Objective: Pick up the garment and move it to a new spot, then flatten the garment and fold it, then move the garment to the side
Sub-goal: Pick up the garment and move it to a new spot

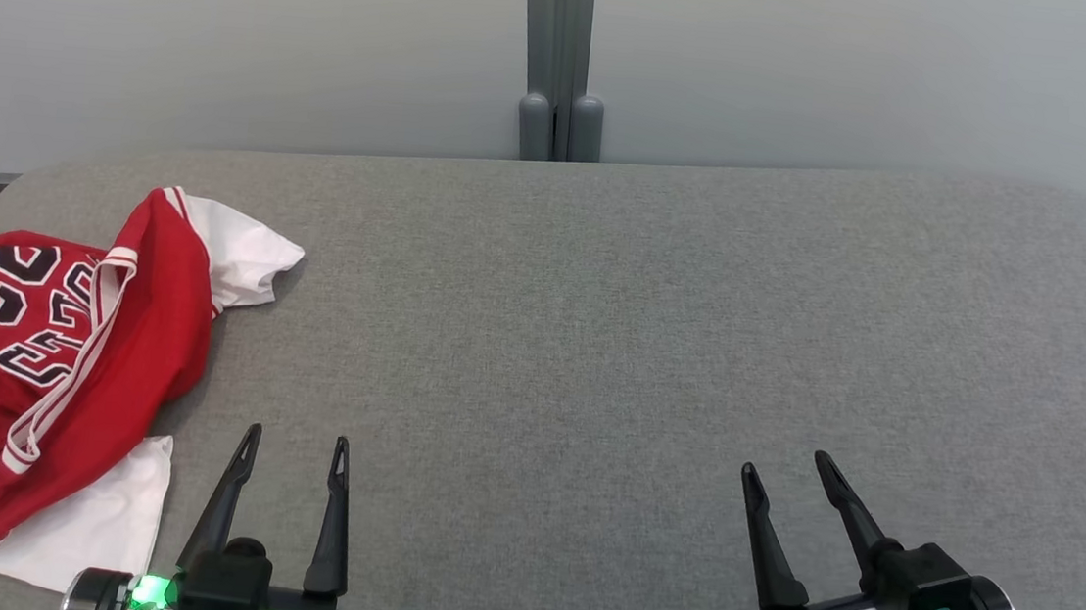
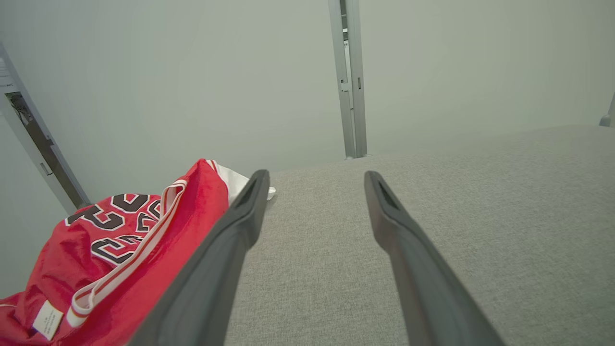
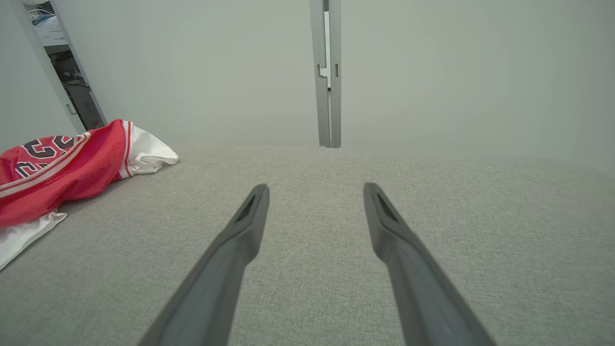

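Note:
The garment [image 1: 56, 371] is a red jersey with white sleeves, dark numbers and striped trim, lying crumpled at the table's left edge. The left wrist view has the garment [image 2: 115, 259] at lower left, and the right wrist view has the garment [image 3: 67, 168] at far left. My left gripper [image 1: 295, 445] stands open just right of the garment's near white corner, nothing between its fingers. Over the bare grey surface at lower right, my right gripper [image 1: 785, 464] is open and empty, well away from the garment.
The grey fabric-covered table [image 1: 600, 330] has rounded far corners. Behind it stands a pale wall with a grey vertical post [image 1: 555, 51] at its middle. A dark doorway [image 3: 72, 81] lies at the far left.

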### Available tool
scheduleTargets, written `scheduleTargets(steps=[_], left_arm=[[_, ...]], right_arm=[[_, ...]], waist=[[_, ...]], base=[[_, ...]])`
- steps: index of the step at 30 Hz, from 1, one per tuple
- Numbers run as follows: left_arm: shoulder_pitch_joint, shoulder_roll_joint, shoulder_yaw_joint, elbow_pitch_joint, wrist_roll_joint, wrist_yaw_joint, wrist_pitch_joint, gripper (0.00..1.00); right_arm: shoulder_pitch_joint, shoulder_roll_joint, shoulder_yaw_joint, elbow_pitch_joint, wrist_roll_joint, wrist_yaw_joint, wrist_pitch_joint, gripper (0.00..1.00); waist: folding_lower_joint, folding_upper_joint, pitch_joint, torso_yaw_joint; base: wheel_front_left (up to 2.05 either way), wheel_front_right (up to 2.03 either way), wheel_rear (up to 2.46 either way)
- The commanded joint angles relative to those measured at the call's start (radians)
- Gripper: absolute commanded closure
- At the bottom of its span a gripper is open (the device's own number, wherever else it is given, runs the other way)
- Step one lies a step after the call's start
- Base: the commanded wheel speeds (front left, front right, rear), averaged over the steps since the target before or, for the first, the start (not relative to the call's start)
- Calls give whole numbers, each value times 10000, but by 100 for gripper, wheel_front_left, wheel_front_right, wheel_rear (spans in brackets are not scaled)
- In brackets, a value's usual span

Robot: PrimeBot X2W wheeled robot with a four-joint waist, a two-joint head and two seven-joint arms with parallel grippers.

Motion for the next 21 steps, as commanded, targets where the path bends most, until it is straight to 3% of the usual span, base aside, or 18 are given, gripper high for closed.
scheduleTargets(steps=[1, 21], left_arm=[[75, -6, 42, -1, 47, 25, -9, 0], [466, 121, 199, -127, 130, 250, -7, 0]], right_arm=[[163, -33, 25, 9, -30, 1, -44, 0], [481, -33, 184, -42, 200, -1, -39, 0]], waist=[[0, 0, -14, 192], [0, 0, -261, 3313]], base=[[0, 0, 0], [0, 0, 0]])
